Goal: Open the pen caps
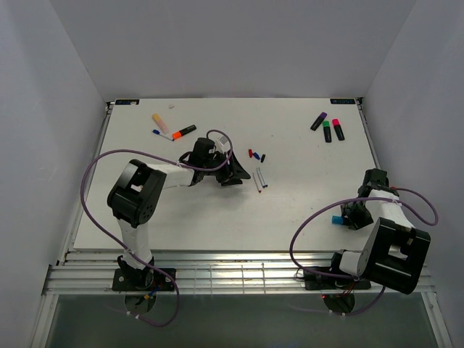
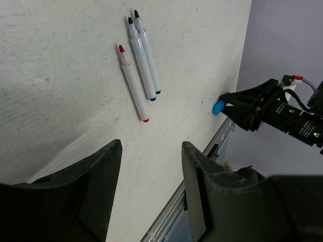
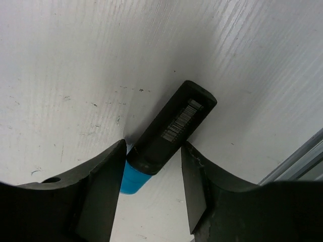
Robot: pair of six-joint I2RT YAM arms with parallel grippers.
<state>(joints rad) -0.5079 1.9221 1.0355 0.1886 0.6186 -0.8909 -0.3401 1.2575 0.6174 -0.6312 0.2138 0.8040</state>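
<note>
Right gripper straddling a black highlighter on the white table.
Highlighter lies flat and slanted, barcode sticker up, plain black end pointing away from the gripper. Its blue cap sits at the gripper end, low between the two dark fingers. Both fingers sit right against the pen's sides; can't tell if they actually clamp it. Table scuffed with small dark marks. Metal rail at its edge, just beyond the pen.

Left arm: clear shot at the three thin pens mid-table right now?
Probably yes. The left gripper is open and the thin pens lie just ahead on bare table, nothing between them.
</note>
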